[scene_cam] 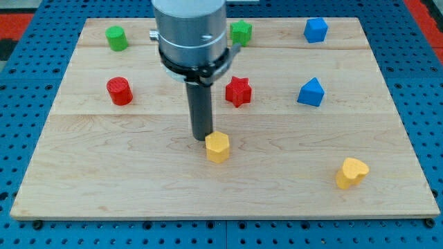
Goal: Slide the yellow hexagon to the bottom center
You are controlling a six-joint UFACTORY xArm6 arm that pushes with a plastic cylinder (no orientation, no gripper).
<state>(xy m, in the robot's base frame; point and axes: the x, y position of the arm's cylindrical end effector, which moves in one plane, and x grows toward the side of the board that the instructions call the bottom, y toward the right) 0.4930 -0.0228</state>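
The yellow hexagon [217,146] sits on the wooden board [104,173] a little below the middle. My tip [202,138] is just left of and slightly above the hexagon, touching or nearly touching its upper left side. The rod hangs from a grey cylinder at the view's top centre.
A yellow heart-shaped block [351,172] lies at the lower right. A red star [238,90] and a red cylinder [119,90] are in the middle row. Two blue blocks [311,93] [315,30] stand on the right. Two green blocks [116,38] [241,32] stand near the top edge.
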